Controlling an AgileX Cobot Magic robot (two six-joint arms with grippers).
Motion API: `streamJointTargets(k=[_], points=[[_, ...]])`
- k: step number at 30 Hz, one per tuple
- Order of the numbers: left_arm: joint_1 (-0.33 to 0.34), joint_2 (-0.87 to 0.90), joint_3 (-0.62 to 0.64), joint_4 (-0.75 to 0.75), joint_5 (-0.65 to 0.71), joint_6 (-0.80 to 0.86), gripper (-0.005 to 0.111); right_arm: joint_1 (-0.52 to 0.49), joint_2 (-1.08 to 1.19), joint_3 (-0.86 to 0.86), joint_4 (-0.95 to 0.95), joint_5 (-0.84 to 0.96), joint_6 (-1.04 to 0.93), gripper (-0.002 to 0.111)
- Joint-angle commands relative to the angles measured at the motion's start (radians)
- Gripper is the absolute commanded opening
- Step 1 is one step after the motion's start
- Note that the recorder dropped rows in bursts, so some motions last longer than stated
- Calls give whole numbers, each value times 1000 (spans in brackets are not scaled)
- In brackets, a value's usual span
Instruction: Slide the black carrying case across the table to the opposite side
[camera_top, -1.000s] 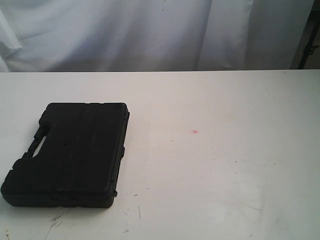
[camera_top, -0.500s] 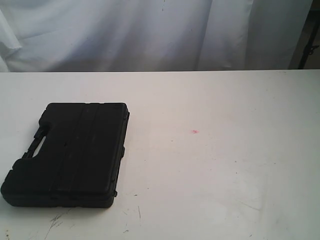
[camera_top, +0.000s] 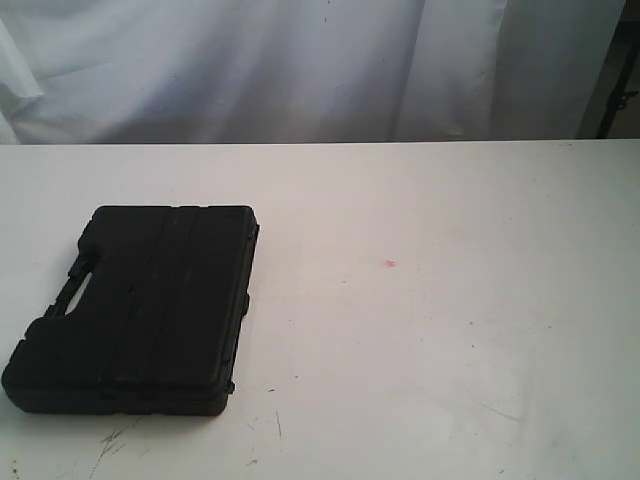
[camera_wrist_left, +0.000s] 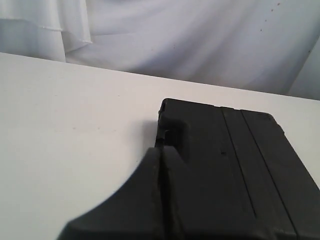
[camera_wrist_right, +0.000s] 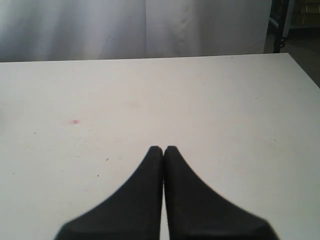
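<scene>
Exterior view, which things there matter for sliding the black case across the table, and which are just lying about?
For the job:
- black case, lying flat on the left
- table
- left hand, shut, pointing at the case
- right hand, shut, over bare tabletop

Just there:
- red speck
- scuff marks
- white curtain behind

— Where can you pass on the table (camera_top: 450, 330)?
— Everything right of the black carrying case (camera_top: 140, 310) lies open to you, and only a flat red speck (camera_top: 390, 264) marks it.
— What blocks you?
— The case itself, lying flat at the near left. Behind the far edge hangs a white curtain (camera_top: 300, 70), with a dark stand (camera_top: 612, 90) at its right end.
</scene>
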Motion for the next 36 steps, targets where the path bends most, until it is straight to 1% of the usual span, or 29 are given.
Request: streamJointTargets(k=[1, 8, 36], points=[[0, -4, 5, 0, 65, 2, 0, -5, -5, 3, 6, -2, -1, 0], [44, -4, 5, -4, 75, -2, 0, -5, -5, 3, 2, -2, -1, 0], [44, -4, 5, -4, 74, -2, 0, -5, -5, 3, 2, -2, -1, 0]])
